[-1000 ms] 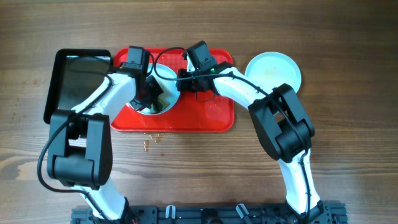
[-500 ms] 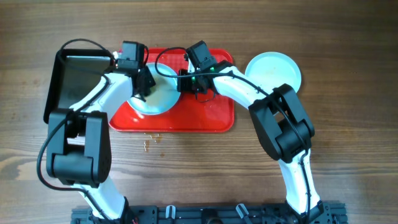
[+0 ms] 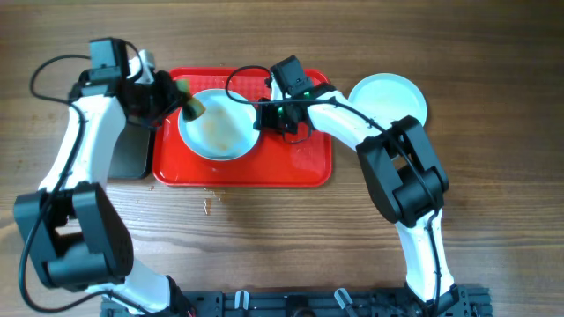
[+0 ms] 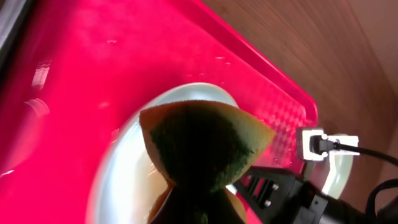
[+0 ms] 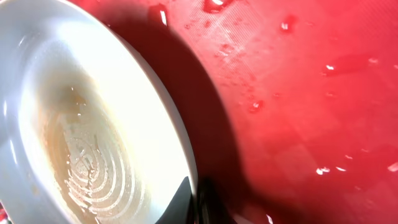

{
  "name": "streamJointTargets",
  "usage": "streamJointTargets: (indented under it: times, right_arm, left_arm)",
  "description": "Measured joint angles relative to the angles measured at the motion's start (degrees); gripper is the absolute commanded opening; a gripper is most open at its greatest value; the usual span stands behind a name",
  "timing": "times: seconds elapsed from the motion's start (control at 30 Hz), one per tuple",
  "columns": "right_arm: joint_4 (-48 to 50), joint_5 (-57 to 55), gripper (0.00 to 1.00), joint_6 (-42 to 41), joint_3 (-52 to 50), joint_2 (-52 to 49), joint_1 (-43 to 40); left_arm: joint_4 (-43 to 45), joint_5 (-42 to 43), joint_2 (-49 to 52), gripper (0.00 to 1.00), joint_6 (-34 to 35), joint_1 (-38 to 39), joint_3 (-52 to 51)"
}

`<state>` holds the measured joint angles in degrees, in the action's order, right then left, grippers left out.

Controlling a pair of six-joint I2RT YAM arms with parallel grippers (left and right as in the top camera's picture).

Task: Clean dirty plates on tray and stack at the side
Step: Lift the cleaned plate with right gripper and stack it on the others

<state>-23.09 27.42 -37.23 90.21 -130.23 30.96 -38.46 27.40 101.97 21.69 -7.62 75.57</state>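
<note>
Overhead: my right jaws are closed on the right rim of the dirty plate (image 3: 218,126) on the tray (image 3: 300,167), pinning it as my left arm lifts away. My left jaws carry a sponge (image 3: 190,107) at its left rim. The clean plate (image 3: 388,97) sits on the worktop (image 3: 493,176), well right of both jaws.

Left wrist: the sponge (image 4: 199,149) is clamped firmly, with the plate (image 4: 118,180) and tray (image 4: 81,68) beyond it.

Right wrist: the jaws are pinched narrow on the rim. The smeared bowl of the plate (image 5: 81,137) lies to their left, and wet tray (image 5: 311,93) to their right.
</note>
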Motion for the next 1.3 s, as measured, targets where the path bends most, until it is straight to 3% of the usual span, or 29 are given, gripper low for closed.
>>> streamJointTargets:
  times: [0.13, 0.23, 0.67, 0.8, 1.0, 1.1, 1.2, 1.3]
  right_arm:
    - [-7.50, -0.68, 0.04, 3.61, 2.16, 0.09, -0.85]
    - [-12.96, -8.35, 0.04, 7.76, 2.29, 2.32, -0.85]
    - [-20.85, -38.86, 0.04, 16.57, 2.19, 18.47, -0.85]
    - [-21.40, -52.33, 0.04, 21.16, 2.19, 24.63, 0.83]
    - [-22.82, -81.22, 0.04, 26.03, 2.19, 25.16, 11.91]
    - [-22.80, -89.81, 0.04, 26.47, 2.19, 25.16, 15.23]
    - [-22.82, -89.90, 0.04, 26.67, 2.19, 25.16, 15.45]
    - [-22.95, -79.91, 0.04, 26.67, 2.19, 25.16, 14.01]
  left_arm:
    - [-7.23, -8.96, -1.01, 0.04, 0.00, -0.33, 0.46]
    - [-7.69, -13.09, -1.03, 0.04, 0.00, -0.33, 0.46]
    - [-7.72, -14.78, -1.03, 0.04, 0.00, -0.33, 0.46]
    - [-7.76, -14.78, -1.03, 0.04, 0.00, -0.33, 0.46]
    - [-7.87, -15.02, -1.03, 0.04, 0.00, -0.33, 0.46]
    - [-7.87, -15.17, -1.03, 0.04, 0.00, -0.33, 0.46]
    - [-7.87, -15.19, -1.03, 0.04, 0.00, -0.33, 0.46]
    - [-7.87, -15.19, -1.03, 0.04, 0.00, -0.33, 0.46]
